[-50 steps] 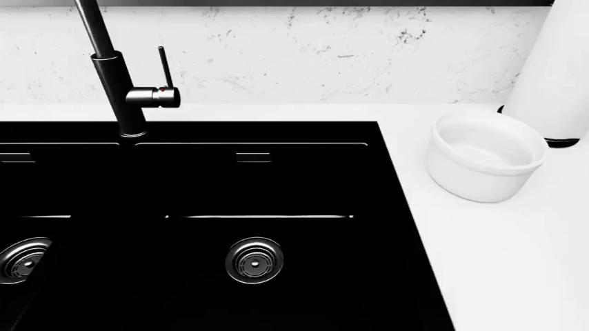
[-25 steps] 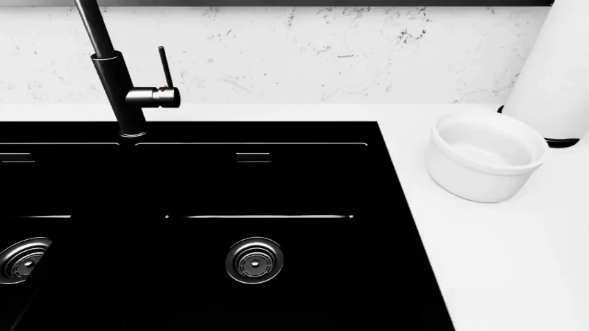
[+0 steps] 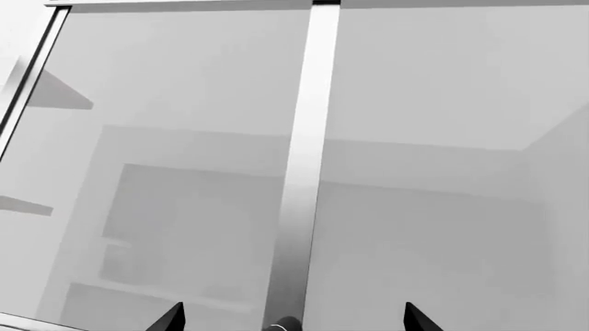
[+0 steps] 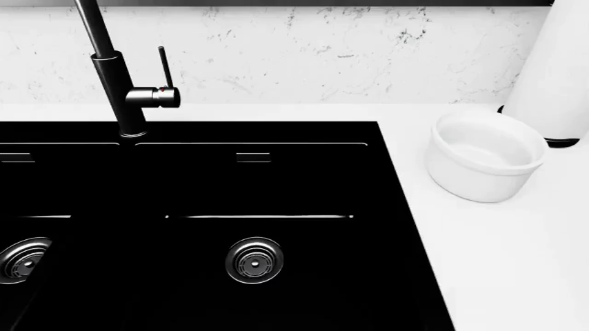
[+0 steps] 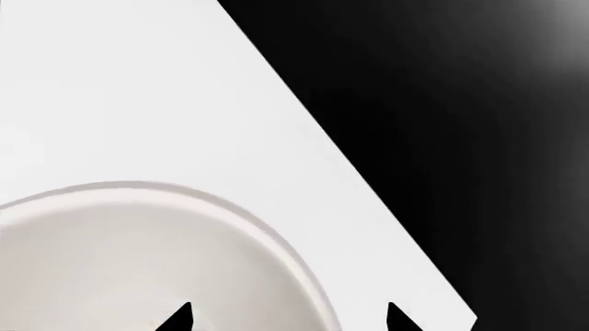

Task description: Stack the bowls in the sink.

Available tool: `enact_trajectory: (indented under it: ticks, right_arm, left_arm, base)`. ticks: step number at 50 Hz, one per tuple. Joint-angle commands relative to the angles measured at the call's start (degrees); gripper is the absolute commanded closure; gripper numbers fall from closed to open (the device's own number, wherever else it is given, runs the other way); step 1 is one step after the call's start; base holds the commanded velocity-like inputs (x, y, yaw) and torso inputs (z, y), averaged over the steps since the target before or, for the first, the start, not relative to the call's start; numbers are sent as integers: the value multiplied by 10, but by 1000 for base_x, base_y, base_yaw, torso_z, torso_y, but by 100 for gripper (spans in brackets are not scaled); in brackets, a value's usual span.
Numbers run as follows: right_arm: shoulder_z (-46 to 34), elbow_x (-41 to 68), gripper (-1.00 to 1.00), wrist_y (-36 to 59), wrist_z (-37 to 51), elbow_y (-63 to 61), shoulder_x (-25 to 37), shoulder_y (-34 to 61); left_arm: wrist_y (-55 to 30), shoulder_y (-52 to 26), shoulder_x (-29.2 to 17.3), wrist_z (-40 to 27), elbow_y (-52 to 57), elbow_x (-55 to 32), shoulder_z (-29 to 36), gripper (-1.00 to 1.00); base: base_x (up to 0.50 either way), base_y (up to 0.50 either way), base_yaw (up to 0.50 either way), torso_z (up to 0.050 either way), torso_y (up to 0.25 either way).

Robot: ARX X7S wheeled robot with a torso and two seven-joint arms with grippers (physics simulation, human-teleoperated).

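A small white bowl (image 4: 485, 164) with straight sides and a lipped rim stands upright on the white bench (image 4: 515, 262), mouth facing up, just right of the sink (image 4: 304, 186) and well outside it. Being round, it has no long axis across the bench; its axis runs vertically. Just behind it, to the far right, stands a tall white cylinder (image 4: 556, 69) with a black base. The sink is glossy black, with 2 basins; a round steel drain (image 4: 254, 260) sits in the right basin and a second drain (image 4: 21, 258) shows at the left edge. A tall black faucet (image 4: 115, 76) rises at the far rim. In the right wrist view, the right gripper (image 5: 287, 318) hangs above a white bowl's rim (image 5: 138, 255) beside the sink edge, its 2 dark tips apart and holding nothing. In the left wrist view, the left gripper (image 3: 292, 318) faces pale grey panels, its tips likewise spread and empty. Neither arm appears in the head view.
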Motion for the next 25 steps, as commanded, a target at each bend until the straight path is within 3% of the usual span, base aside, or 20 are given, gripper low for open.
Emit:
enact_trajectory:
  ticks: [1, 25]
  right_arm:
    - [-8, -8, -100, 0, 0, 12, 0, -14]
    - [-45, -13, -100, 0, 0, 4, 0, -60]
  left_arm:
    - [-3, -3, 2, -1, -1, -1, 1, -100]
    - [-3, 4, 4, 1, -1, 3, -4, -100]
  base:
    - [0, 0, 0, 0, 0]
    - [0, 0, 0, 0, 0]
